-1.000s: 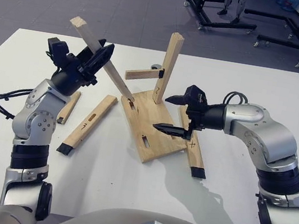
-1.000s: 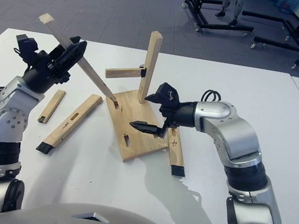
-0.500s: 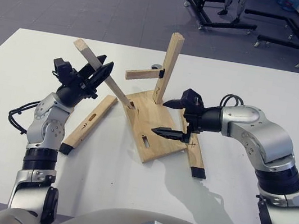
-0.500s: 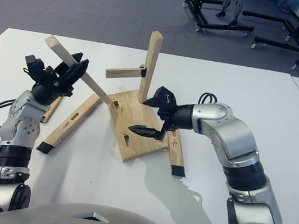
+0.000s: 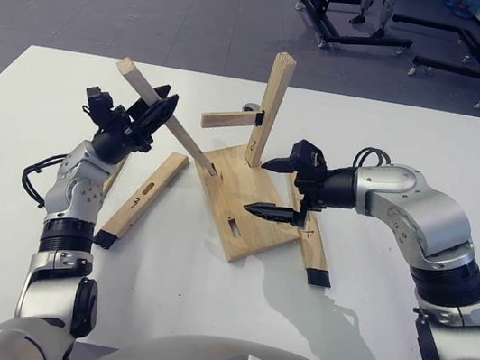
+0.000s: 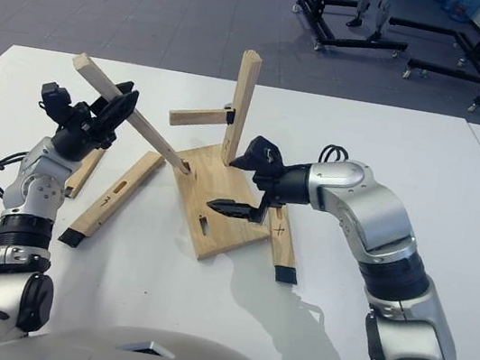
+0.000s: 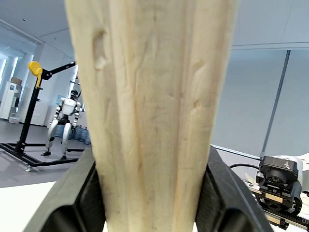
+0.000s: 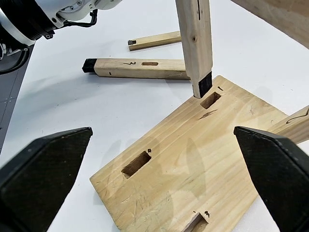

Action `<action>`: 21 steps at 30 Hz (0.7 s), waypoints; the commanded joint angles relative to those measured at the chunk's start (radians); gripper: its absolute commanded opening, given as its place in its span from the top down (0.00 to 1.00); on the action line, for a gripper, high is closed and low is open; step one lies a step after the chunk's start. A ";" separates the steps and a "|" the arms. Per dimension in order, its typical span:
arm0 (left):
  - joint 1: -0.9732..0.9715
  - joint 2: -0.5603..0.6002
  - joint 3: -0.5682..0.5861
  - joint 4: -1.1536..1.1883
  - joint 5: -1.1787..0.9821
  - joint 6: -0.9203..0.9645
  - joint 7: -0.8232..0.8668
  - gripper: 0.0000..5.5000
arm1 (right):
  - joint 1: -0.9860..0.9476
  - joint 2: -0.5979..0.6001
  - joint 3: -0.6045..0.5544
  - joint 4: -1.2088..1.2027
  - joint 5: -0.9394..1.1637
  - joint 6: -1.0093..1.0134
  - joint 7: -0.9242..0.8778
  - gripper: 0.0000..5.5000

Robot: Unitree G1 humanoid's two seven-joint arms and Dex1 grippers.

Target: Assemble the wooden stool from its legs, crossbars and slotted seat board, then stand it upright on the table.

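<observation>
Pale wood: the seat board (image 5: 241,203) lies flat in the middle of the white worktop (image 5: 202,302), its slots facing up. At the board's far corner an upright leg (image 5: 271,112) stands in it, and a crossbar (image 5: 229,120) sticks out sideways from this leg over the board's left part.

The left claw (image 5: 152,111), off the board's left side, is clamped on a tilted leg (image 5: 179,129). In the left wrist view the dark fingers (image 7: 72,203) press against both sides of the wood. The tilted leg slopes down toward the board, and its black-capped lower end touches the board right at the edge of the slot (image 8: 210,100) in the left corner. The slot's opening shows beside the cap, so the end is not seated.

The right claw (image 5: 257,184) hangs over the board's right half with its fingers spread wide and nothing between them.

A loose leg (image 5: 141,198) with a slot in its face lies on the worktop just left of the board, black foot toward the robot. A short bar (image 5: 111,173) lies farther left of the board, partly behind the left arm. A second loose leg (image 5: 312,246) lies along the board's right edge, touching it, below the right claw.
</observation>
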 commanded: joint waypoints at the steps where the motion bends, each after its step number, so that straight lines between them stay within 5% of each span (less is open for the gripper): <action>1: -0.053 0.019 -0.011 0.053 0.034 -0.009 -0.031 0.63 | -0.017 0.001 0.004 -0.007 0.006 0.003 -0.005 0.02; 21: -0.150 0.010 0.010 0.274 0.088 -0.060 -0.134 0.63 | -0.009 0.010 0.014 -0.022 0.014 0.007 -0.014 0.02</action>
